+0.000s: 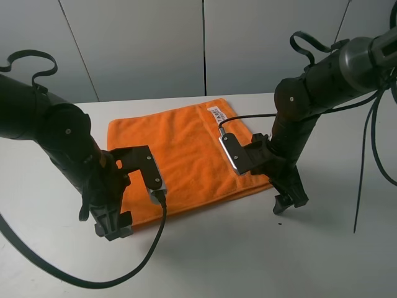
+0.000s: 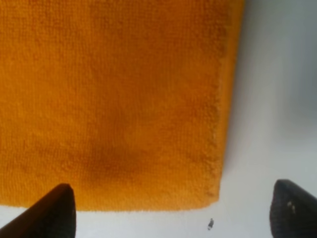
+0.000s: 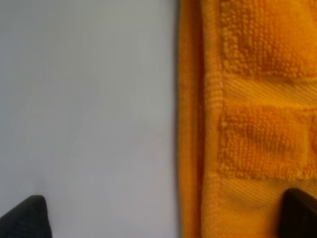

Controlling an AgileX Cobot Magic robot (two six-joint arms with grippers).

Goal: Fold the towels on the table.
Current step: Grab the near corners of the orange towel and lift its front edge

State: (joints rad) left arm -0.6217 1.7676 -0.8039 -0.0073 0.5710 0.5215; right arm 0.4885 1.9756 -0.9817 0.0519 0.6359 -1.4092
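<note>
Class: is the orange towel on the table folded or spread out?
Lying flat. The bright orange terry-cloth towel rests on the white table unbunched; a strip peeking past its side edge hints at one fold, cannot tell.

The towel [image 1: 186,155] lay flat on the table [image 1: 236,261], between the left gripper [image 1: 113,226] and the right gripper [image 1: 289,202]. Each gripper pointed down just beside a towel corner, jaws spread.

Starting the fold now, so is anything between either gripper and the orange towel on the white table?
Nothing visible. The left gripper and right gripper stand open at the near corners of the orange terry-cloth towel; only the white tabletop and a tiny dark speck lie there.
</note>
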